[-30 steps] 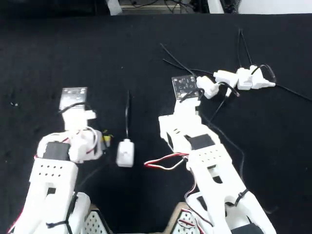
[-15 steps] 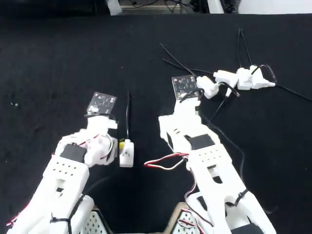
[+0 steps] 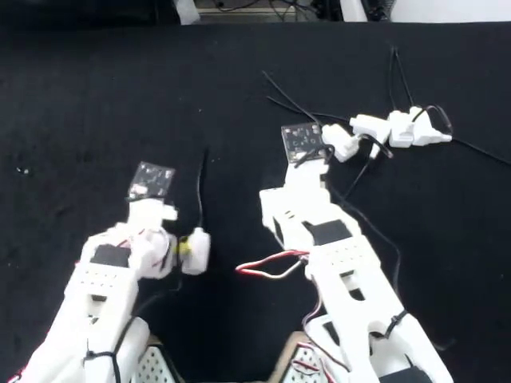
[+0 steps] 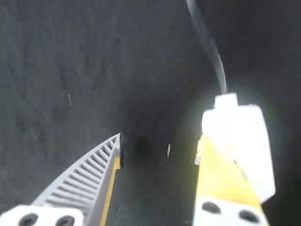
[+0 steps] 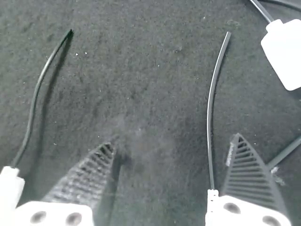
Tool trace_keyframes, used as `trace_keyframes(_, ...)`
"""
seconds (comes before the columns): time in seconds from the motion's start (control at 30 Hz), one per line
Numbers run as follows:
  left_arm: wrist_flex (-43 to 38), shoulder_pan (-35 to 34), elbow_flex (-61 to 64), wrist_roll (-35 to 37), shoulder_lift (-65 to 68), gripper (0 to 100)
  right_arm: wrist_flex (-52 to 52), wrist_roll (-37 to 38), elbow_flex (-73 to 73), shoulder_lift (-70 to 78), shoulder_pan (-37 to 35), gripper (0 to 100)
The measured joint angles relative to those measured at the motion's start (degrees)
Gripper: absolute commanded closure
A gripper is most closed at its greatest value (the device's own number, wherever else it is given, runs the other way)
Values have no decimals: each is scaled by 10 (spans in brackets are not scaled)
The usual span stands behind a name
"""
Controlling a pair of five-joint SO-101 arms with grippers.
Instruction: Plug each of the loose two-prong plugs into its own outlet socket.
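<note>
Plug (image 3: 196, 249) against left gripper (image 4: 160, 141), on table (image 3: 80, 96)

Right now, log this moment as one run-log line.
left pincer: open, white plug outside its yellow finger, ungripped | right pincer: open over black cloth

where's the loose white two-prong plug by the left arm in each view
high view: the white two-prong plug lies low and left of centre, at the left arm's tip.
left wrist view: it sits against the yellow finger.
right wrist view: cannot match it; a cut-off white piece at the edge is too partial to tell.
shared landmark: the yellow finger touching the plug, with its thin black cord trailing away.
</note>
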Motion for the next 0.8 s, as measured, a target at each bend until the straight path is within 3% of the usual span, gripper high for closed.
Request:
trace_keyframes(0.2, 36, -112, -18, -72, 55, 743, 0, 0, 0, 0, 0, 680)
trace_keyframes(0.33, 41, -208, -76, -81, 69, 740, 0, 0, 0, 0, 0, 680)
trace_keyframes(0.4, 57, -220, -108, -73, 71, 739, 0, 0, 0, 0, 0, 680)
trace_keyframes(0.5, 125, -189, -164, -33, 71, 739, 0, 0, 0, 0, 0, 680)
trace_keyframes(0.63, 240, -76, -225, 18, 71, 739, 0, 0, 0, 0, 0, 680)
trace_keyframes(0.8, 253, 50, -231, 54, 76, 739, 0, 0, 0, 0, 0, 680)
